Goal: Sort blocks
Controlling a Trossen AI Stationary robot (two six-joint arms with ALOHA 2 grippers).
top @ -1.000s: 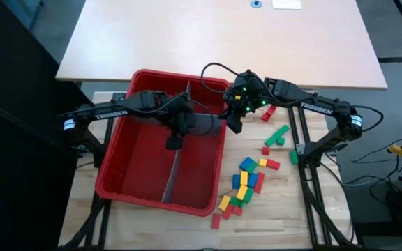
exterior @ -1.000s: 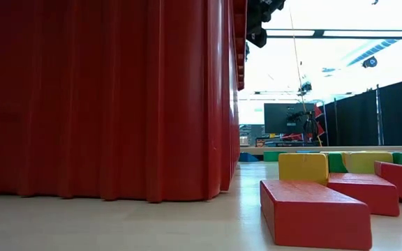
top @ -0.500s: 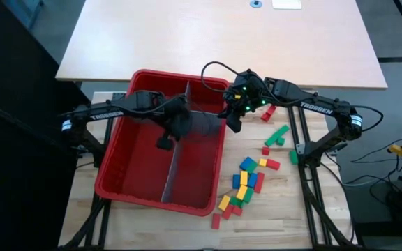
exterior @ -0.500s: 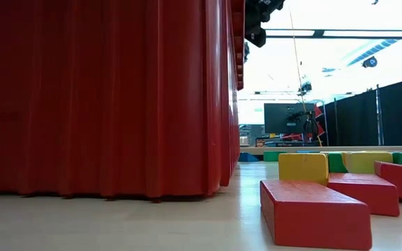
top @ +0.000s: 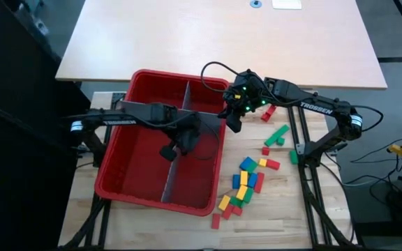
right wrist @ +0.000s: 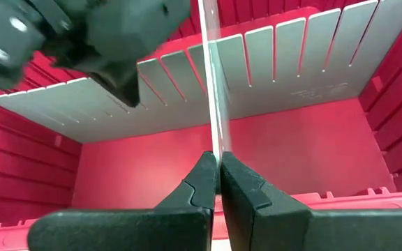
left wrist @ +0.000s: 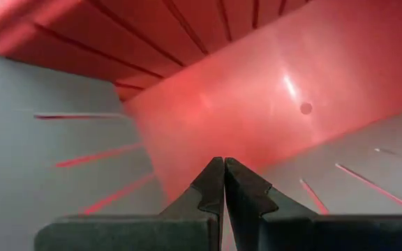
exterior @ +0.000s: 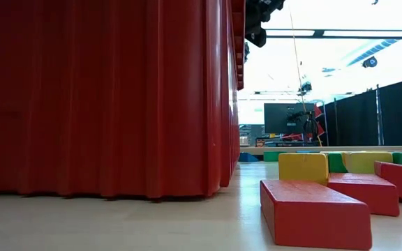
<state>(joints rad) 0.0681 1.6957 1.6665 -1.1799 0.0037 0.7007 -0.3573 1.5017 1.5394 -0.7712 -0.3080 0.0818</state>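
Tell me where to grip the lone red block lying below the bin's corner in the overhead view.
Take the red block across its two long sides at mid-length, pincer coming straight down. It lies flat, apart from the pile, with bare table along both long sides. The red bin close by would likely crowd a sideways approach.

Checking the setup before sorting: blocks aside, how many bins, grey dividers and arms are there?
bin: 1
dividers: 2
arms: 2
Total: 5
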